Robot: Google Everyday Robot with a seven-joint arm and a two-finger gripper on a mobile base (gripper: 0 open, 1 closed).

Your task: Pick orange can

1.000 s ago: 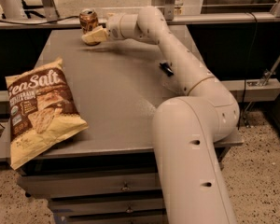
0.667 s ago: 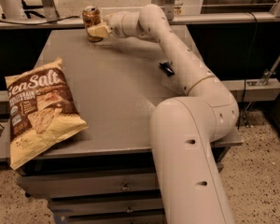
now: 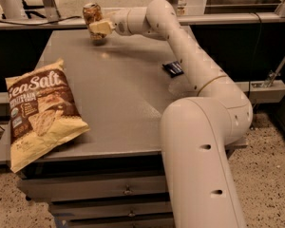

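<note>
Gripper [image 3: 99, 28]: located at the far left corner of the bench [image 3: 118, 99], fingers closed on the lower part of the orange can [image 3: 91, 13], which is held roughly upright with its top showing above them. Bench: grey top, on which a sea-salt chip bag [image 3: 38, 110] is laid at the near left edge and a small dark wrapper [image 3: 173, 68] beside the arm; drawers [image 3: 128, 191] are fitted beneath. Room: speckled floor [image 3: 270, 175] is seen at right.

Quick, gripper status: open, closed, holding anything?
Gripper: jaws closed on the orange can, at the far left corner of the table.
</note>
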